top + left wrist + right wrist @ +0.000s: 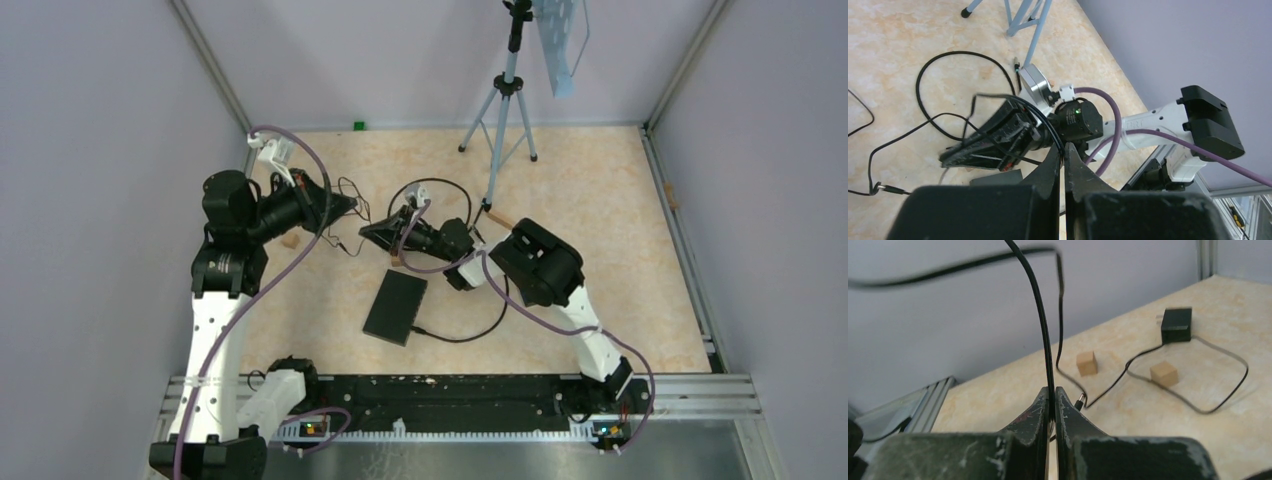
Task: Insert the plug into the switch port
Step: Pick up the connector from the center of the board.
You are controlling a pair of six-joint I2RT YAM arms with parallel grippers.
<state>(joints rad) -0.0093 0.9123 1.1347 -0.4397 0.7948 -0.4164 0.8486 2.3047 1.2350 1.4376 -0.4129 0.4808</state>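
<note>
The switch (395, 306) is a flat black box lying on the table in front of both grippers; one corner (997, 176) shows in the left wrist view. A thin black cable (1040, 315) hangs between the arms. My right gripper (1054, 390) is shut on this cable, and the cable rises straight up from its tips. My left gripper (1064, 148) is shut on the same thin cable higher up. The barrel plug (1080, 402) lies loose on the table just beyond the right fingertips, also seen as the plug (885, 189) in the left wrist view.
A black power adapter (1176, 325) and two wooden blocks (1087, 363) (1164, 373) lie on the table to the left. A tripod (500, 110) stands at the back. Another black cable (460, 335) loops from the switch's near edge. Walls enclose three sides.
</note>
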